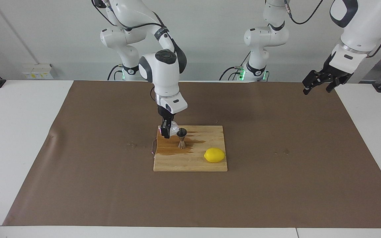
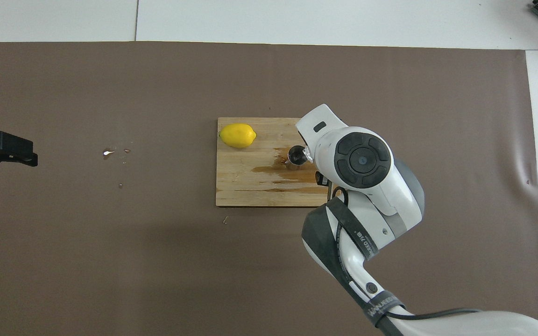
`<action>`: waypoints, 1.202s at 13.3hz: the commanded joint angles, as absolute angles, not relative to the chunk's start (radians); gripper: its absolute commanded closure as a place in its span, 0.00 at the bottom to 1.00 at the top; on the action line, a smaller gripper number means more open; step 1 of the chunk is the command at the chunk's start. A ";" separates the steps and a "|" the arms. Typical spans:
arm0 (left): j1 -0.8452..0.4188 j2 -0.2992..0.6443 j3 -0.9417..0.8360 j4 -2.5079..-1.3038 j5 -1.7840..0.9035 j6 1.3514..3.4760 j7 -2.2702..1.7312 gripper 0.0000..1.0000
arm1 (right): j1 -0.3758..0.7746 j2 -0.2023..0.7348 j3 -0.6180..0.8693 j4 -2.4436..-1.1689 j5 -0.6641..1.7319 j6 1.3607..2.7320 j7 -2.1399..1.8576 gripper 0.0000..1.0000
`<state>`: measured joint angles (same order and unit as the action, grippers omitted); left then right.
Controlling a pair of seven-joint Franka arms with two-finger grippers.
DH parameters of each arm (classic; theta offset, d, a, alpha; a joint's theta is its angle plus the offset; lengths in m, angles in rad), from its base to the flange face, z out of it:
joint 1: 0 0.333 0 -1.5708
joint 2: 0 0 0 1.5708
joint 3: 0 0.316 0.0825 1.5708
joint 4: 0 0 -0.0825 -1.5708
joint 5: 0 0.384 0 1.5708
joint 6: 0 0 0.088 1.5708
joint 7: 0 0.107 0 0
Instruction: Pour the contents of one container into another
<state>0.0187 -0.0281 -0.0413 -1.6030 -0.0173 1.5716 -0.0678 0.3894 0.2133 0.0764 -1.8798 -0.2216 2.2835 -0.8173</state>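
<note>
The small translucent-white cup [image 1: 174, 127] hangs tilted in my right gripper [image 1: 167, 130], which is shut on it just above the wooden board [image 1: 193, 162]. Its mouth leans toward the open top of the steel hourglass jigger [image 1: 182, 138], which stands upright on the board right beside it. From overhead my right arm covers most of the cup [image 2: 309, 154], and only a sliver shows next to the jigger [image 2: 296, 155]. My left gripper [image 1: 317, 86] waits open in the air over the mat's edge at the left arm's end of the table.
A yellow lemon [image 1: 214, 155] lies on the board's corner farther from the robots, toward the left arm's end. Brown liquid [image 1: 172, 150] is spilled across the board around the jigger. A few droplets [image 2: 108, 152] sit on the brown mat [image 1: 276, 185].
</note>
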 commanded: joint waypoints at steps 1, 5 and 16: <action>0.008 -0.041 -0.043 -1.615 -0.008 1.604 -0.044 0.00 | 0.377 0.207 0.084 -1.901 -0.203 2.328 -0.856 0.78; 0.009 -0.043 -0.041 -1.618 -0.008 1.605 -0.019 0.00 | 0.361 0.212 0.084 -1.905 -0.056 2.362 -0.963 0.78; 0.021 -0.049 -0.040 -1.621 -0.008 1.554 -0.012 0.00 | 0.256 0.215 0.084 -1.904 0.276 2.387 -1.276 0.79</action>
<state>0.0186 -0.0281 -0.0428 -1.6041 -0.0173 1.5718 -0.0191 0.2939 0.2192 0.0733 -1.8928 0.1992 2.3636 -1.1817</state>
